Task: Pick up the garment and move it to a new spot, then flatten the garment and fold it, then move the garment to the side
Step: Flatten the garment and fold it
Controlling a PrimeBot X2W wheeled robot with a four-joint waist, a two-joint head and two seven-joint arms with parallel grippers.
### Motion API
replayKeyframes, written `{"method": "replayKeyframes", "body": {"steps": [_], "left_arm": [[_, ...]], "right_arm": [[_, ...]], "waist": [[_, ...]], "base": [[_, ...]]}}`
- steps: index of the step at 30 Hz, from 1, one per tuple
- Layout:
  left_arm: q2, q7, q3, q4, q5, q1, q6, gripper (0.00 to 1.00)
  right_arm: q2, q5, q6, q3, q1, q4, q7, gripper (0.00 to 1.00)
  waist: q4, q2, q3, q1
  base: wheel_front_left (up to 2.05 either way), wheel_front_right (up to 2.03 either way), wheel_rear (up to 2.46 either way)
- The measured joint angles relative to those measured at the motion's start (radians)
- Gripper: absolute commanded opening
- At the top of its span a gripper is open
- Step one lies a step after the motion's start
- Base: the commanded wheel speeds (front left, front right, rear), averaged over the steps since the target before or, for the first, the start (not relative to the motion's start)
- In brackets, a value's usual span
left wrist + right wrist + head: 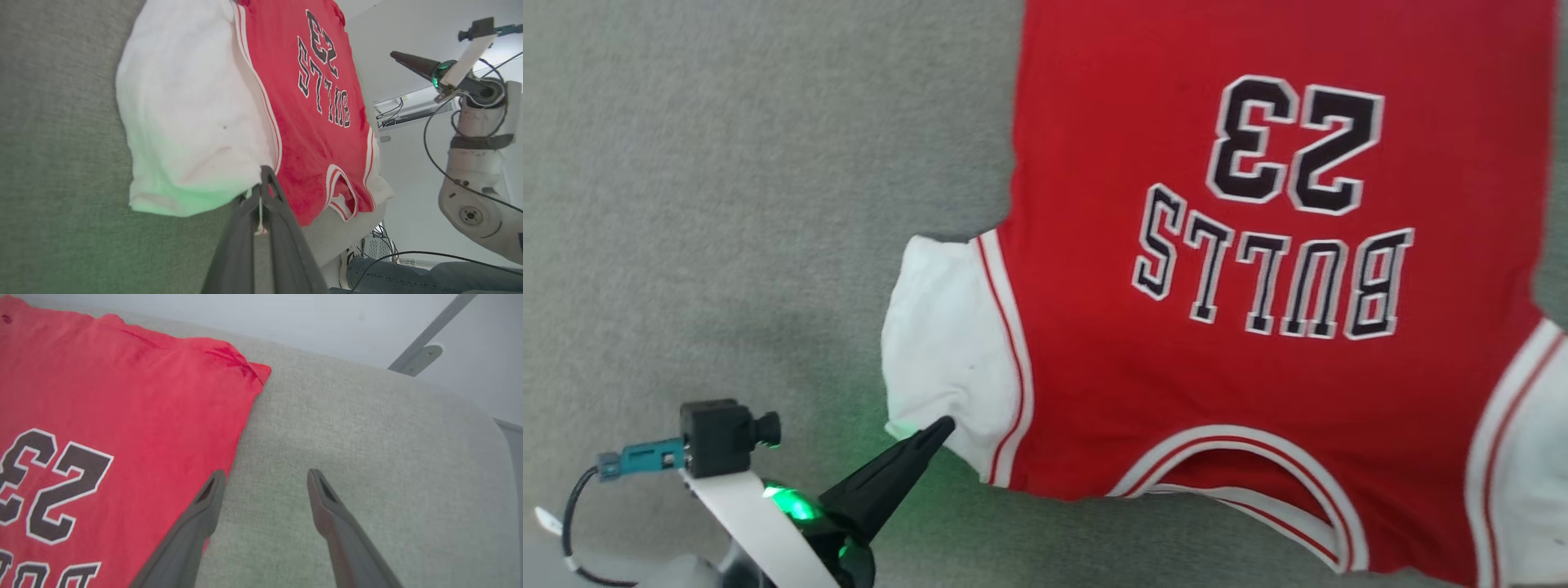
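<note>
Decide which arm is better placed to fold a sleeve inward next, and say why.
Left. The left gripper is shut on the white sleeve at its corner, so it can likely carry it over the garment. The right gripper is open at the garment's side edge, holding nothing.

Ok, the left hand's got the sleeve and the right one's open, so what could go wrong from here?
1. The left hand pinches only a corner of the white sleeve, right at its fingertips. A firm pull may slip the cloth free.
2. The right hand stands open beside the edge of the shirt and holds nothing. Pulling from the left side alone could drag and bunch the flat shirt.
</note>
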Motion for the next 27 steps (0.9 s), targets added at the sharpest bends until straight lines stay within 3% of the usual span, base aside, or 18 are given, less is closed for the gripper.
{"method": "replayKeyframes", "body": {"steps": [9, 15, 16, 18, 23, 27], "left_arm": [[-0.034, 0.006, -0.043, -0.018, 0.014, -0.067, 0.0, 0.0], [-0.048, 0.0, -0.072, -0.015, 0.01, -0.108, 0.0, 0.0], [-0.052, -0.003, -0.075, -0.014, 0.008, -0.115, 0.0, 0.0], [-0.057, -0.007, -0.082, -0.008, 0.002, -0.131, 0.0, 0.0], [-0.066, -0.035, -0.088, 0.03, -0.02, -0.153, 0.0, 0.0], [-0.051, -0.069, -0.089, 0.076, -0.025, -0.153, 0.0, 0.0]], "right_arm": [[0.011, -0.151, 0.0, 0.057, -0.363, 0.371, 0.08, 1.0], [0.025, -0.194, 0.0, 0.072, -0.466, 0.472, 0.138, 1.0], [0.026, -0.198, 0.0, 0.074, -0.475, 0.477, 0.138, 0.95], [0.027, -0.204, 0.0, 0.077, -0.487, 0.492, 0.126, 0.04], [0.04, -0.187, 0.0, 0.098, -0.467, 0.516, 0.054, 0.0], [-0.009, -0.107, 0.0, 0.154, -0.383, 0.475, 0.035, 0.0]], "waist": [[0.099, 0.0, 0.107, 0.0], [0.139, 0.0, 0.159, 0.0], [0.143, 0.0, 0.164, 0.0], [0.145, 0.0, 0.169, 0.0], [0.131, 0.0, 0.139, 0.0], [0.107, 0.0, 0.09, 0.0]], "base": [[0.0, 0.0, 0.0], [0.0, 0.0, 0.0], [0.0, 0.0, 0.0], [0.0, 0.0, 0.0], [0.0, 0.0, 0.0], [0.0, 0.0, 0.0]]}}
